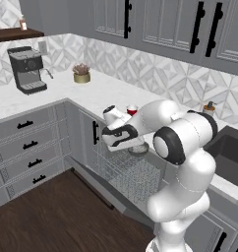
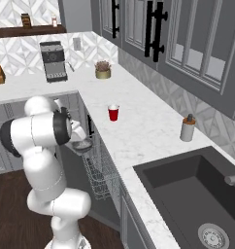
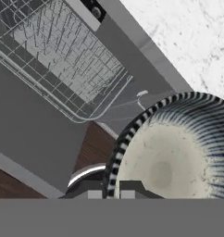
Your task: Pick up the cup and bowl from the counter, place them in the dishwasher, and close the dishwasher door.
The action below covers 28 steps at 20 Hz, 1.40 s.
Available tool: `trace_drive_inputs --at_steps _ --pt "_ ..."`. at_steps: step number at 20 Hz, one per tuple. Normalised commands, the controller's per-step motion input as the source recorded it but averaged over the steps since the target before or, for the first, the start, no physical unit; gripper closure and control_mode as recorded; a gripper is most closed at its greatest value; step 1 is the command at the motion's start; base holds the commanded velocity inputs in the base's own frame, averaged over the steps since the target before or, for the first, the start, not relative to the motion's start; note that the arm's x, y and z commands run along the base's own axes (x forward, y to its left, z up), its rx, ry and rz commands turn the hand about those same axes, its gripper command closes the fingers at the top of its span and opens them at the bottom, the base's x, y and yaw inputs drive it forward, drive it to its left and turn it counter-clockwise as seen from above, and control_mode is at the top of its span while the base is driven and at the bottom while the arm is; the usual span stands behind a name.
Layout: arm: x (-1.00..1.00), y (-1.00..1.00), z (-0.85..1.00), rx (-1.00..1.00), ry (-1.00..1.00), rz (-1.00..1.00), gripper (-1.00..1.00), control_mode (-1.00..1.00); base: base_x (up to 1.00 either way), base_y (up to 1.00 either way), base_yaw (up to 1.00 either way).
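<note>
My gripper point(image 3: 112, 190) is shut on the rim of the bowl point(image 3: 178, 162), which is pale inside with a dark striped edge. The arm holds the bowl point(image 1: 138, 148) just off the counter's front edge, above the pulled-out wire rack point(image 1: 131, 172) of the open dishwasher. From the right base view the bowl point(image 2: 82, 144) hangs over the rack point(image 2: 101, 170). The dishwasher door point(image 3: 30, 129) lies dropped open below the rack point(image 3: 63, 55). The red cup point(image 1: 132, 110) stands upright on the white counter point(image 1: 106, 91), behind the hand, and shows as the cup point(image 2: 113, 113) near the counter point(image 2: 139, 131) edge.
A soap dispenser point(image 2: 188, 128) stands by the dark sink point(image 2: 197, 194) to the right. A coffee machine point(image 1: 27, 69) and a potted plant point(image 1: 81, 74) sit in the far corner. Grey drawers point(image 1: 30, 145) flank the dishwasher on the left, over the wood floor point(image 1: 52, 216).
</note>
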Motion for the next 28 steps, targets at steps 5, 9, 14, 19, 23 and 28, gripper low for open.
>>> trace_drive_inputs --at_steps 5,9,14,19,23,28 --pt "0.08 0.01 -0.03 0.0 0.03 -0.2 1.0 -1.0 0.0 0.0 0.0" --pt "0.11 0.17 -0.03 -0.02 0.0 -0.28 1.0 -1.0 0.0 0.0 0.0" --pt "0.02 0.37 -0.1 -0.07 0.0 -0.24 1.0 -1.0 0.0 0.0 0.0" --pt "0.14 0.04 -0.07 -0.01 -0.04 -0.03 1.0 -1.0 0.0 0.0 0.0" --pt "0.36 0.06 -0.5 0.0 -0.05 -0.01 1.0 -1.0 0.0 0.0 0.0" --pt "0.59 0.0 -0.63 0.0 -0.09 0.0 1.0 -1.0 0.0 0.0 0.0"
